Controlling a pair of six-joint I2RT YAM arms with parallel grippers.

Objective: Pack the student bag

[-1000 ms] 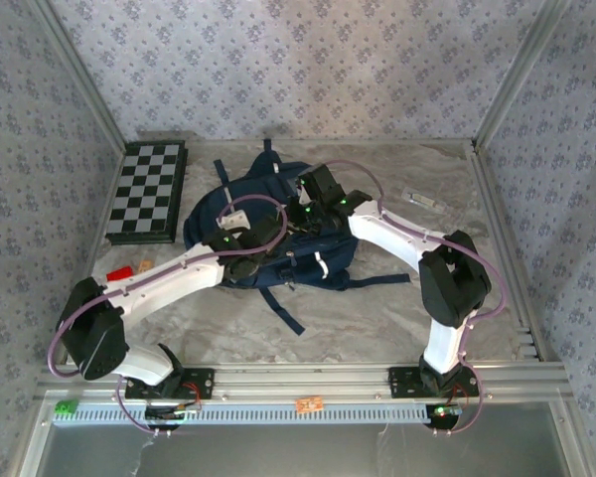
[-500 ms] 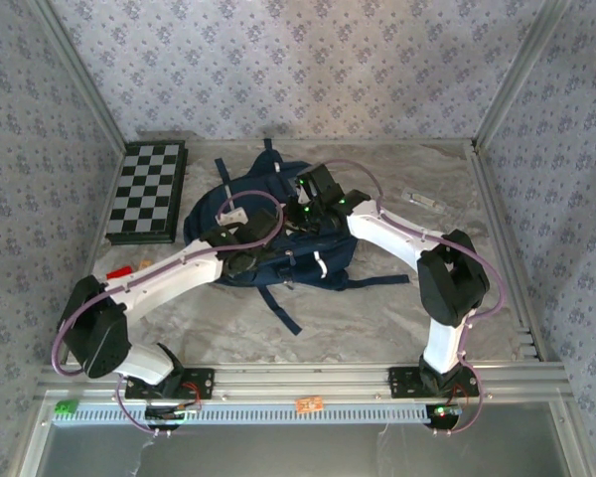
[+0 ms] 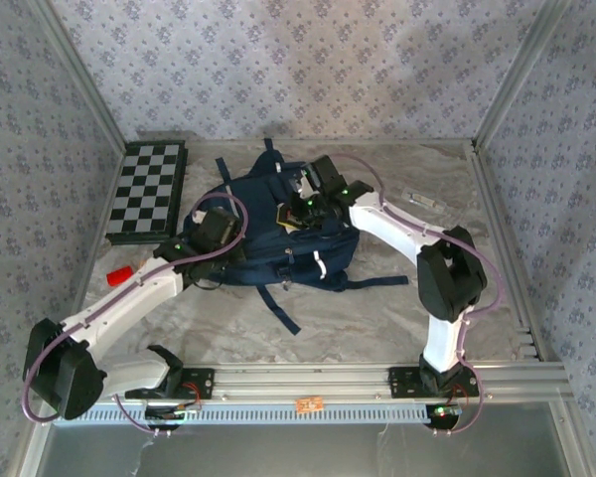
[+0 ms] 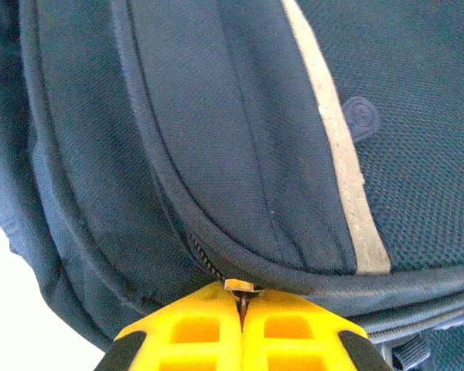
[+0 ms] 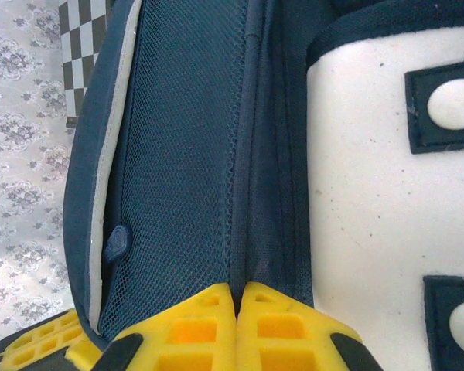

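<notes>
The student bag (image 3: 278,253), a navy backpack, lies flat in the middle of the table. My left gripper (image 3: 226,238) is at the bag's left side. In the left wrist view its yellow fingers (image 4: 193,325) are shut on a small metal zipper pull (image 4: 240,287) at the edge of a pocket of the bag (image 4: 255,154). My right gripper (image 3: 300,209) is over the bag's upper middle. In the right wrist view that gripper (image 5: 237,292) is shut on a fold of the bag's fabric (image 5: 185,154), between the mesh panel and a white patch (image 5: 363,201).
A black-and-white chessboard (image 3: 149,189) lies at the back left, close to the bag, and its corner (image 5: 81,46) shows past the bag. A small red object (image 3: 119,272) sits near the left arm. A clear packet (image 3: 422,199) lies at the right. Loose straps (image 3: 283,310) trail toward the front.
My left arm has swung left, carrying its gripper from the middle of the bag to the bag's left side. My right gripper has stayed nearly still.
</notes>
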